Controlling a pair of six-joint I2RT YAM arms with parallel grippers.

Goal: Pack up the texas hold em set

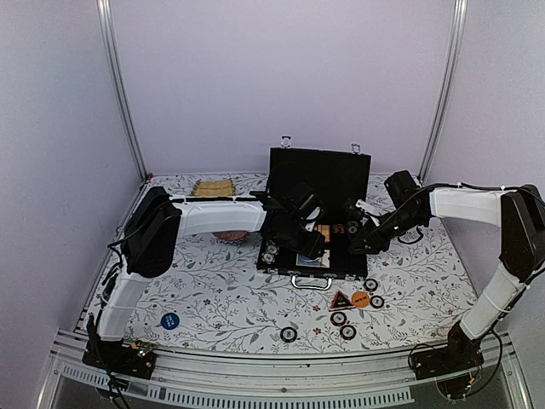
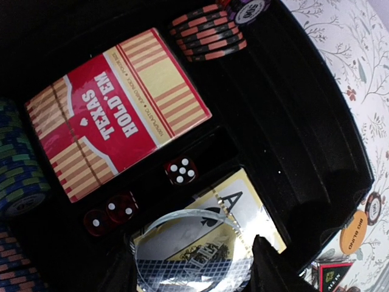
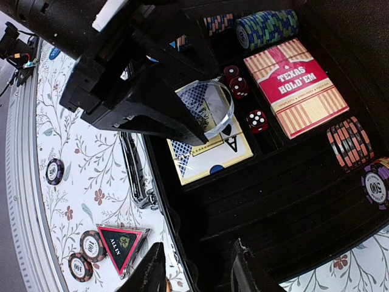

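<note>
While both arms reach across it, the floral-print tablecloth fills the lower half of the top view, boxed in by plain lilac walls and slim aluminium posts. At centre frame the black briefcase stands open, its lid upright and its silver handle toward the bottom edge. A tan slatted mat lies at the cloth's upper left.

The left gripper hangs over the case's tray, clamped on a clear plastic band above a card deck that shows an "A" and a spade. The right gripper straddles the case's wall, one finger over cloth and the other over black lining; whether it pinches that wall I cannot tell.

Inside the case, a red deck reads "TEXAS HOLD'EM". A blue-green chip stack and an orange-black stack flank it, and a purple chip is marked "500". Three red dice sit between the decks.

On the cloth below the case lie a red triangle lettered "ALL IN", an orange disc reading "BIG BLIND", and loose chips stamped "100". A blue disc lies apart at lower left.
</note>
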